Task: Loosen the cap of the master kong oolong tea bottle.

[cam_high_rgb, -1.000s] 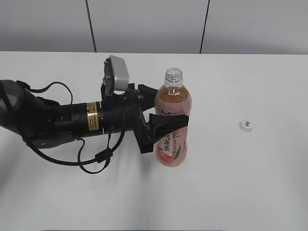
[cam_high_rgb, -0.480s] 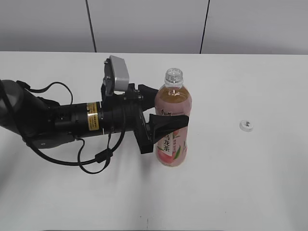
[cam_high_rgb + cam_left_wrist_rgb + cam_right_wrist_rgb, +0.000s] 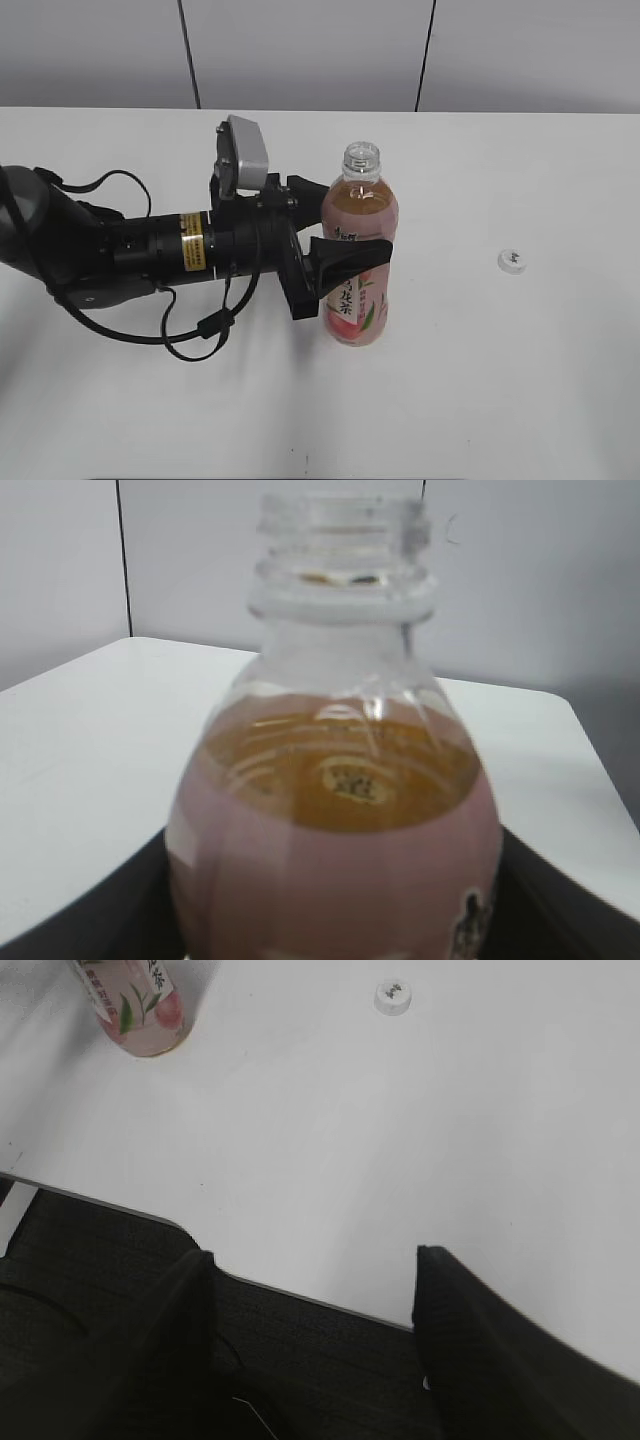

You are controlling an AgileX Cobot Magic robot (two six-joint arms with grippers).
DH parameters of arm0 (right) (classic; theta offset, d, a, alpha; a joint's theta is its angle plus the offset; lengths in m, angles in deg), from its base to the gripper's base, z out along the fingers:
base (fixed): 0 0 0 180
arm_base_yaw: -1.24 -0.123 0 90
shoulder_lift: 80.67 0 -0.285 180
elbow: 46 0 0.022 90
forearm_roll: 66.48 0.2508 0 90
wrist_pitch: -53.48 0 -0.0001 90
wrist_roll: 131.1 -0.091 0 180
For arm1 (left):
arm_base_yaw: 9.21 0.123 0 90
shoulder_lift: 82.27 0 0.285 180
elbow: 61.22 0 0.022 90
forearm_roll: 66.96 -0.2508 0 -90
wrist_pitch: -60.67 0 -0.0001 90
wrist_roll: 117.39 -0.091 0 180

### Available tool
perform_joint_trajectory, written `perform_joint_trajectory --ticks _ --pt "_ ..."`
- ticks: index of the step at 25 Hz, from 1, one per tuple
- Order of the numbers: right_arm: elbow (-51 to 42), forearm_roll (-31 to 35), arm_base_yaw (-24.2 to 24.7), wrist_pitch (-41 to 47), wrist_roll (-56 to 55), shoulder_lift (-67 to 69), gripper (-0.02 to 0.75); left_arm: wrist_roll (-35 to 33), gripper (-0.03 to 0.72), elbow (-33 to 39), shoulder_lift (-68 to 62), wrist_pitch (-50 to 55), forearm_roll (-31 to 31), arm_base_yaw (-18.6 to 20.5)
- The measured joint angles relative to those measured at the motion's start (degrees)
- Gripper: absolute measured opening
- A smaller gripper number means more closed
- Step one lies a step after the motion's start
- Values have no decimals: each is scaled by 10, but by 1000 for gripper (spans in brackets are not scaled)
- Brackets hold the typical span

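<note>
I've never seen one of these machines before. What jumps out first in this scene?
A black left gripper reaches in from the left across the white table and clamps the middle of an upright bottle of amber tea with a pink label. The bottle's neck is open, and its small white cap lies alone on the table well to the right. The right gripper hangs open over the table's near edge, holding nothing.

A broad, smooth white table (image 3: 500, 380) filled most of the scene under even, soft light. Behind it stood a pale grey panelled wall (image 3: 300, 50), split by thin dark vertical seams (image 3: 190, 55). Beyond the table's near edge lay dark flooring (image 3: 80, 1250).
</note>
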Motion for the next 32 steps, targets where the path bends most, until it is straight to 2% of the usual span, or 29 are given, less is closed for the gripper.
perform_joint_trajectory --ticks 32 --pt "0 1 0 0 0 0 472 -7 480 0 0 -6 -45 1"
